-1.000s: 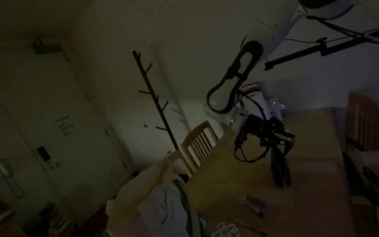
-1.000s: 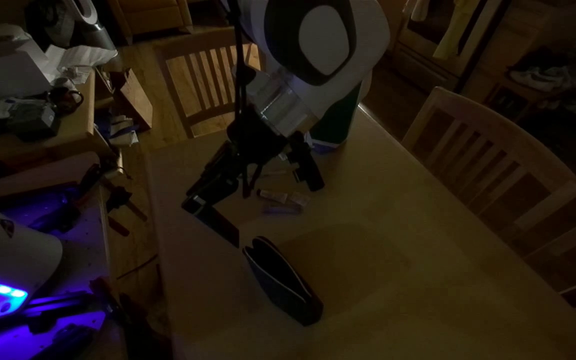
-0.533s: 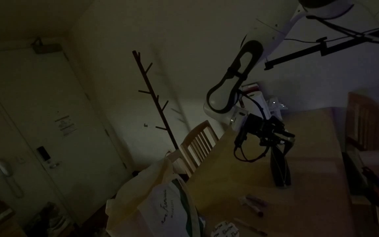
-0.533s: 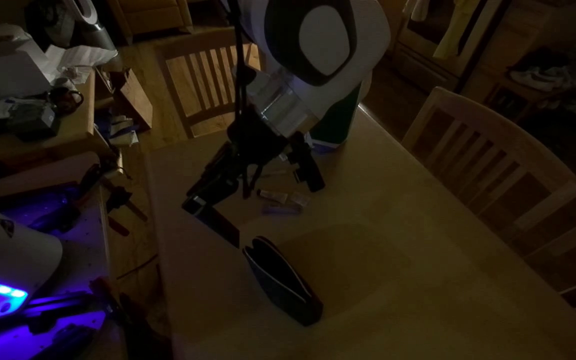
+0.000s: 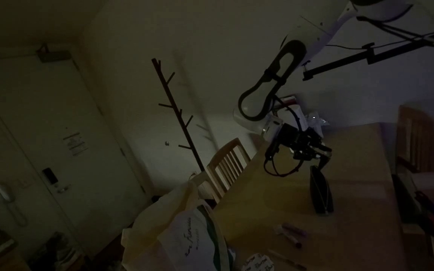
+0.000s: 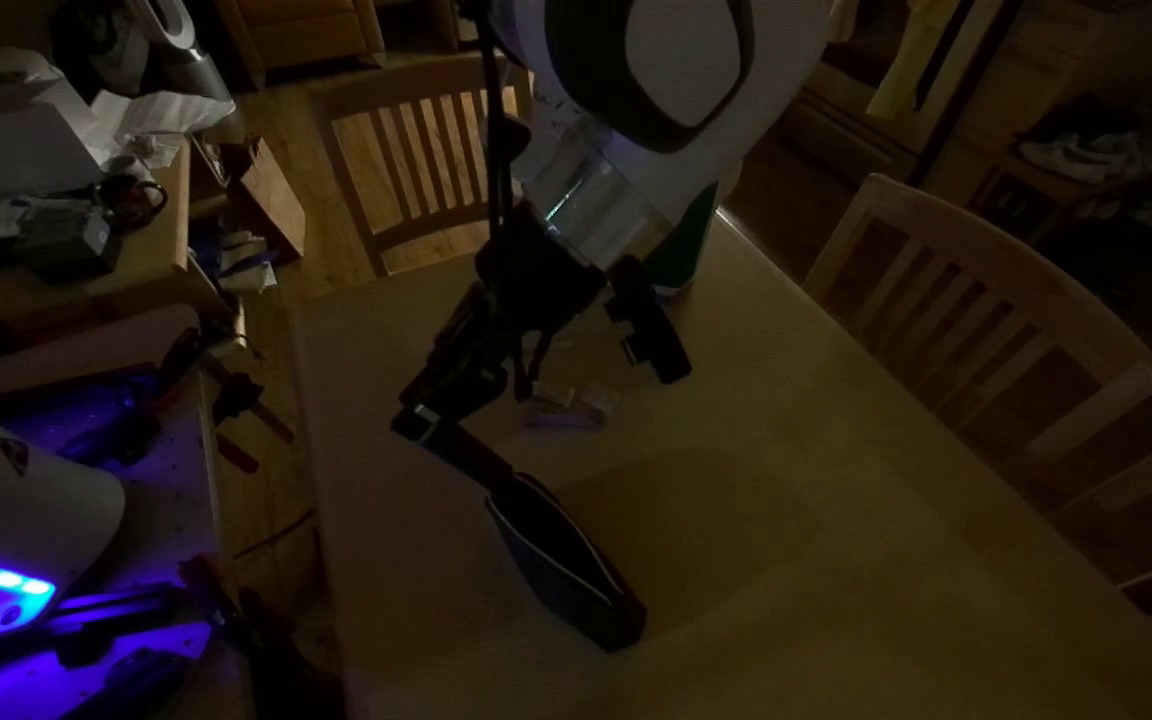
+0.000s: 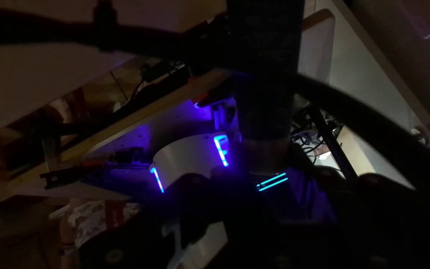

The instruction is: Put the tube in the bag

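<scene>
Hanging above the dark pouch [image 6: 564, 590] is the robot's black gripper [image 6: 423, 405], carried by a white arm [image 6: 686, 60] in a very dim room. From where I stand, the pouch is upright on a light wooden table [image 6: 836, 560], its unzipped mouth gaping upward. In both exterior views the gripper's tip lines up with an end of that mouth; whether they touch I cannot tell. The jaws are fairly narrow, most likely holding something, but I cannot tell what: they are too dark in every view.

The pale tube [image 5: 291, 238], with a dark cap, lies on the table near the pouch, outside it. A slim purplish item [image 5: 294, 229] lies just beside the tube. Past these, farther from the pouch, are a thin pen-like stick [image 5: 286, 259] and a round white patterned piece [image 5: 258, 262]. Farther still from the pouch stands a white carrier bag [image 5: 177, 244] with a green stripe and script lettering.

Well apart from the pouch, off the table, the robot base [image 7: 187, 157] glows blue-violet in the wrist view. Around the pouch's table are wooden chairs [image 6: 1016, 278]; well away from the pouch rises a dark coat rack [image 5: 176, 109] with short pegs.
</scene>
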Controlling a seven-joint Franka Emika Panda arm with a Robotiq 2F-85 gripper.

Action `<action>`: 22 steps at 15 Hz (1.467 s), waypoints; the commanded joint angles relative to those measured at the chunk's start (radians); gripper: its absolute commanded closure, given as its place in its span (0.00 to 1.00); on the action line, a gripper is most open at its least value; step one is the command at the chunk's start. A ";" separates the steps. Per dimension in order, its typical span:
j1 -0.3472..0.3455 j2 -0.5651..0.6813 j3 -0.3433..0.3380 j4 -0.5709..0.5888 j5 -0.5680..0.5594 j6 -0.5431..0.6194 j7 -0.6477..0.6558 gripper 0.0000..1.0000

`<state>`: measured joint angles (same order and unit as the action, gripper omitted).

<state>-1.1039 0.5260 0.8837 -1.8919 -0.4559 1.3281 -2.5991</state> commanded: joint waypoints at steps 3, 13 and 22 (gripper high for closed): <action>-0.272 0.320 0.324 0.048 -0.190 -0.093 0.000 0.92; -0.312 0.641 0.427 0.126 -0.430 -0.403 -0.001 0.92; -0.328 0.763 0.476 0.117 -0.538 -0.420 -0.001 0.92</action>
<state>-1.4119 1.2075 1.3063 -1.8031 -0.9784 0.9745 -2.5998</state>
